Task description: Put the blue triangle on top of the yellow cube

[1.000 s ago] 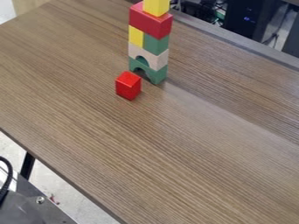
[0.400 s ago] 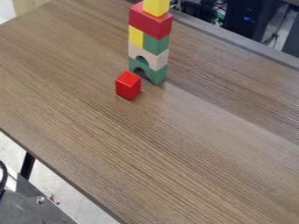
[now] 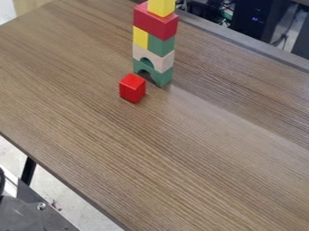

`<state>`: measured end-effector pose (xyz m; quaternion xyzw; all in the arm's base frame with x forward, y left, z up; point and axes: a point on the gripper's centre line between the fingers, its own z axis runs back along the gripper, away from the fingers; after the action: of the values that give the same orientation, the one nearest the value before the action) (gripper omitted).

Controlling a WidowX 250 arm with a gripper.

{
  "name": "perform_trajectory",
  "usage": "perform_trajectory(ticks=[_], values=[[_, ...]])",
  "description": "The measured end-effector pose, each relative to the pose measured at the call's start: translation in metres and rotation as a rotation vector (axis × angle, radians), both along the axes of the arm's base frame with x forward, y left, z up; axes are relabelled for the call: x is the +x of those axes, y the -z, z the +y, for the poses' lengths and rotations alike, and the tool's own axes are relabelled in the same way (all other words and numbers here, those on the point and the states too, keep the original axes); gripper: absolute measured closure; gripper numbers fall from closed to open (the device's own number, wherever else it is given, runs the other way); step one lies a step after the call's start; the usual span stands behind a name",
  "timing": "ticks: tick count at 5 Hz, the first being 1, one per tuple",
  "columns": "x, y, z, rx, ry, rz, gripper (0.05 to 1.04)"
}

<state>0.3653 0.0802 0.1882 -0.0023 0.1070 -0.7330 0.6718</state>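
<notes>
At the top edge of the view, a yellow cube (image 3: 161,7) sits on the large red block (image 3: 156,20) of an upright tower, its upper part cut off by the frame. Beneath the red block stand a thin yellow block (image 3: 140,38) beside a green one (image 3: 161,45), then a pale arch block (image 3: 160,61), then a green arch block (image 3: 162,77) on the table.
A small red block (image 3: 132,88) stands on the wooden table (image 3: 181,153), just in front of the tower's base. Dark equipment (image 3: 258,20) and cables lie beyond the far edge. A grey metal part (image 3: 24,212) is at lower left.
The black cable at the lower left has shifted slightly towards the left edge. The tower and the small red block have stayed put.
</notes>
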Motion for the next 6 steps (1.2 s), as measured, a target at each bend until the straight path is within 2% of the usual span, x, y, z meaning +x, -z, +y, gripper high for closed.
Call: perform_trajectory(ticks=[4,5,6], values=[[-0.003,0.015,0.002,-0.021,0.003,0.019,0.540],[-0.004,0.015,0.001,-0.021,0.003,0.011,0.540],[-0.004,0.015,0.000,-0.027,-0.002,0.000,0.493]])
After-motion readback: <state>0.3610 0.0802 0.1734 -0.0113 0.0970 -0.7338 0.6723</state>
